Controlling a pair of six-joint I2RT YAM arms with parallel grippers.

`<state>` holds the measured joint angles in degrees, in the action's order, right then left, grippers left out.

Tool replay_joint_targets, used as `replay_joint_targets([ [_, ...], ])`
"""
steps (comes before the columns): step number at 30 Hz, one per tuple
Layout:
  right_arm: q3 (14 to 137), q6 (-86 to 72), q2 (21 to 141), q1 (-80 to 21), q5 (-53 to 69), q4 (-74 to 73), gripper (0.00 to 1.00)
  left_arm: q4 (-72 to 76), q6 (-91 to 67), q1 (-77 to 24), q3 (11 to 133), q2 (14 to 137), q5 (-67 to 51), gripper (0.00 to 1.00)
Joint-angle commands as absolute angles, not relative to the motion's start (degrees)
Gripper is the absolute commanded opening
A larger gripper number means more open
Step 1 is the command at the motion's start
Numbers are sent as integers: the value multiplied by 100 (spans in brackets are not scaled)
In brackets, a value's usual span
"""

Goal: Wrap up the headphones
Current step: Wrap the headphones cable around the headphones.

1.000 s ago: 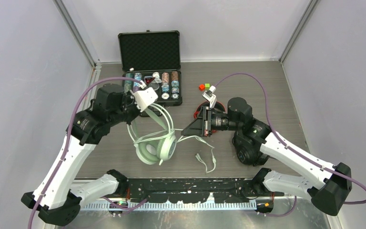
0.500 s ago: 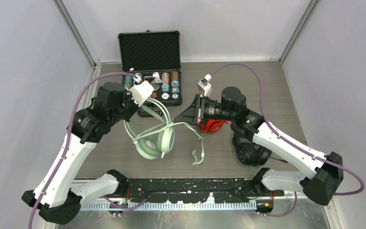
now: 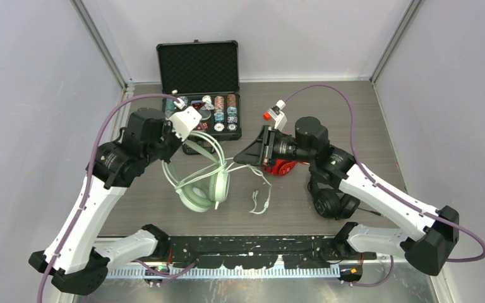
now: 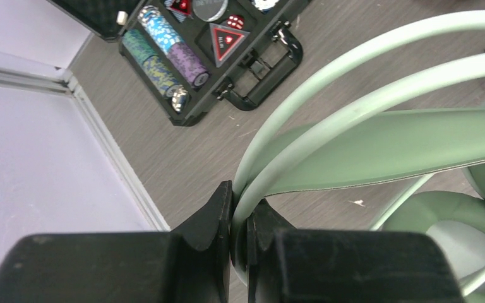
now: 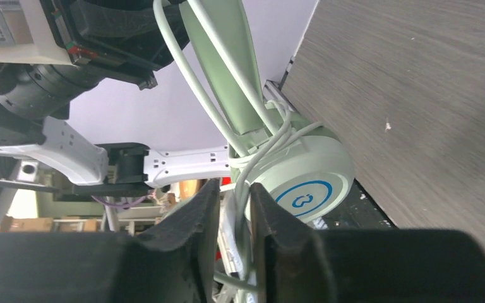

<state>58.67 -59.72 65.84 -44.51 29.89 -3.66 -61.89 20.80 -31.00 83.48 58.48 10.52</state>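
While left end effector (image 4: 239, 222) clamps mint headphones (image 3: 196, 197) at stiff headband (image 4: 385, 145), limp cable (image 5: 243, 172) threads right end effector (image 5: 232, 189), grip unclear.

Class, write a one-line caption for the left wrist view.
Left gripper pinching a headband wire of the mint-green headphones, poker-chip case open beyond.

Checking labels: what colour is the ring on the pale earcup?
Blue, on the white earcup of the mint headphones; clearest in right wrist view.
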Motion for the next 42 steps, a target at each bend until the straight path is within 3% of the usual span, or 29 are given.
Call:
replay_joint_targets([
  [1,5944,-5851,6180,-4444,2768,-398,26,-6169,1796,-3090,8568,5669,531,0],
  [2,5875,-5920,6135,-4444,2797,-294,11,-6092,1786,-3092,8512,5613,427,0],
  [3,5805,-5990,6095,-4439,2811,-176,2,-6056,1807,-3094,8463,5574,336,0],
  [5,5700,-6052,6011,-4447,2746,-59,0,-6038,1865,-3085,8385,5549,275,0],
  [9,5679,-6024,5975,-4446,2572,-131,0,-6089,1952,-3092,8271,5542,351,0],
  [10,5718,-5983,5998,-4442,2561,-191,7,-6117,1973,-3093,8263,5556,400,0],
  [11,5780,-5919,6043,-4439,2567,-275,22,-6151,1985,-3089,8266,5564,444,0],
  [12,5843,-5872,6085,-4443,2579,-371,31,-6160,1989,-3087,8262,5572,488,0],
  [13,5882,-5848,6116,-4439,2624,-406,27,-6161,1977,-3091,8266,5573,518,0],
  [14,5883,-5856,6143,-4442,2712,-332,8,-6155,1961,-3090,8274,5572,514,0],
  [16,5840,-5981,6174,-4446,2898,-147,1,-6161,1932,-3087,8292,5573,464,0],
  [19,5715,-6221,6211,-4443,3121,406,1,-6170,1920,-3092,8282,5603,506,0],
  [21,5704,-6198,6218,-4447,3110,364,22,-6177,1939,-3091,8264,5646,599,0],
  [22,5700,-6158,6212,-4440,3091,314,25,-6197,1940,-3093,8262,5669,654,0],
  [24,5660,-6133,6213,-4445,3099,366,2,-6237,1956,-3081,8250,5751,725,0],
  [26,5615,-6186,6226,-4440,3102,513,0,-6279,1914,-3092,8258,5830,837,0],
  [28,5611,-6288,6326,-4445,3094,681,0,-6285,1831,-3085,8255,5867,1012,0],
  [31,5727,-6337,6542,-4441,3268,753,20,-6235,1748,-3091,8230,5904,1162,0],
  [32,5731,-6361,6575,-4443,3289,806,17,-6223,1709,-3086,8227,5927,1213,0],
  [33,5693,-6394,6575,-4443,3302,913,4,-6241,1668,-3086,8244,5965,1292,0],
  [35,5586,-6395,6548,-4445,3370,1121,1,-6320,1584,-3084,8329,6073,1564,0],
  [36,5482,-6351,6548,-4439,3482,1286,3,-6372,1563,-3087,8371,6126,1719,0],
  [38,5259,-6194,6556,-4445,3616,1444,17,-6491,1529,-3087,8489,6244,1963,0],
  [42,4826,-6262,6714,-4446,3646,1833,20,-6792,1613,-3087,8716,6463,2239,0],
])
